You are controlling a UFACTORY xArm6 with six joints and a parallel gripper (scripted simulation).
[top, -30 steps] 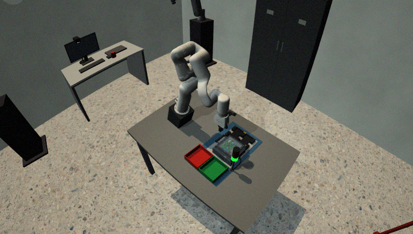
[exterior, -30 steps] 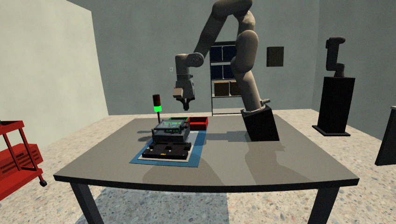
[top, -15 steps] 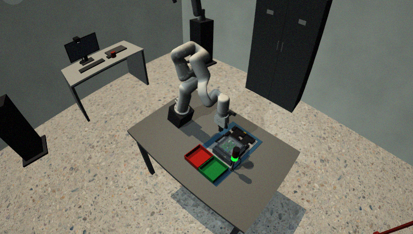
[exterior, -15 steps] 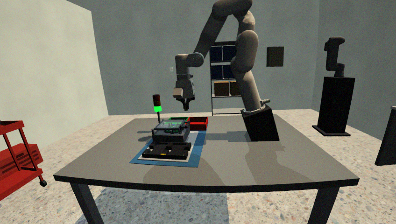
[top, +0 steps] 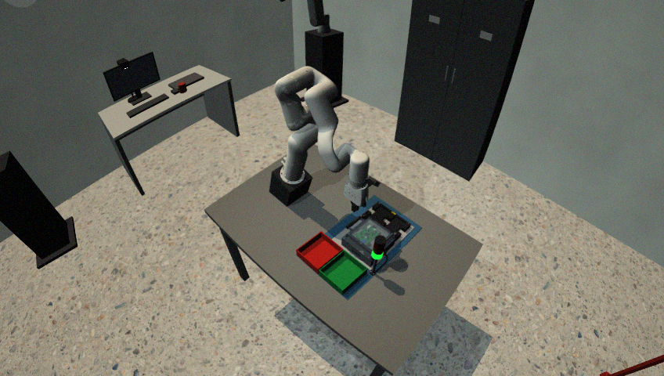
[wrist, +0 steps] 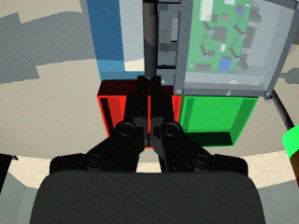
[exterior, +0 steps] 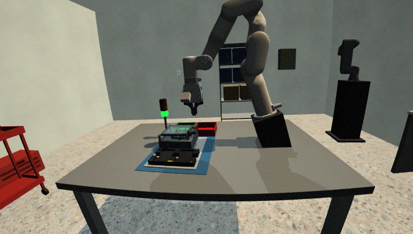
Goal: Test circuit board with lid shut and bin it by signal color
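The green circuit board (wrist: 223, 37) lies inside the tester (top: 370, 235) under the shut clear lid (exterior: 178, 130). The signal tower (top: 377, 254) beside the tester shows green, as in the exterior view (exterior: 163, 113). My gripper (exterior: 193, 110) hangs well above the tester's side, with its fingers shut and empty. In the wrist view the dark handle and hook side of the tester (wrist: 151, 32) lies just beyond my fingertips. The red bin (top: 319, 251) and the green bin (top: 342, 271) stand side by side next to the tester.
The black tray (exterior: 174, 157) with two empty pockets sits on the blue mat (exterior: 177, 166) in front of the tester. My arm's base block (top: 290, 186) stands at the table's far side. A red cart (exterior: 17, 165) stands off the table.
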